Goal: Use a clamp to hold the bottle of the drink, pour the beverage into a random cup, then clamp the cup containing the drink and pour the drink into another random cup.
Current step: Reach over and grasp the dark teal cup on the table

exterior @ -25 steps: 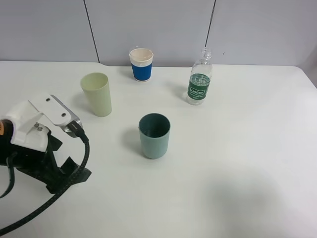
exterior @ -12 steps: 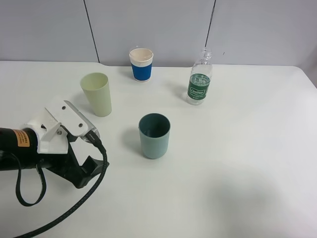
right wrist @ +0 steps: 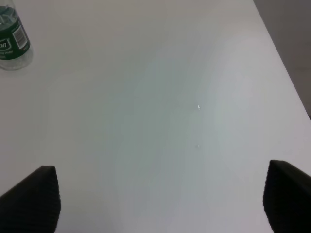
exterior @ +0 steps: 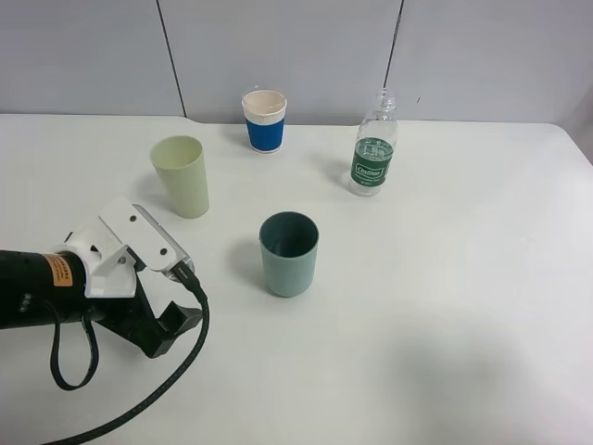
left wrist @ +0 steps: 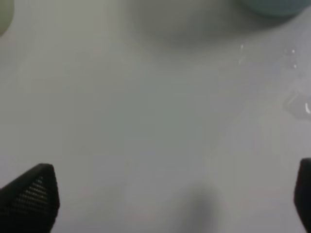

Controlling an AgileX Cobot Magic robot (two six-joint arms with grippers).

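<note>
A clear bottle with a green label stands uncapped at the back right; its lower part shows in the right wrist view. A teal cup stands mid-table, a pale green cup to its back left, and a paper cup with a blue sleeve at the back. My left gripper is open and empty, low over the table to the front left of the teal cup. My right gripper is open and empty, well apart from the bottle; it is outside the exterior view.
The white table meets a grey wall at the back. Small water droplets lie on the table near the teal cup. The left arm's black cable trails toward the front edge. The table's right edge shows in the right wrist view.
My left arm has moved to the right, toward the teal cup, and sits lower over the table. The cups and the bottle have not moved.
</note>
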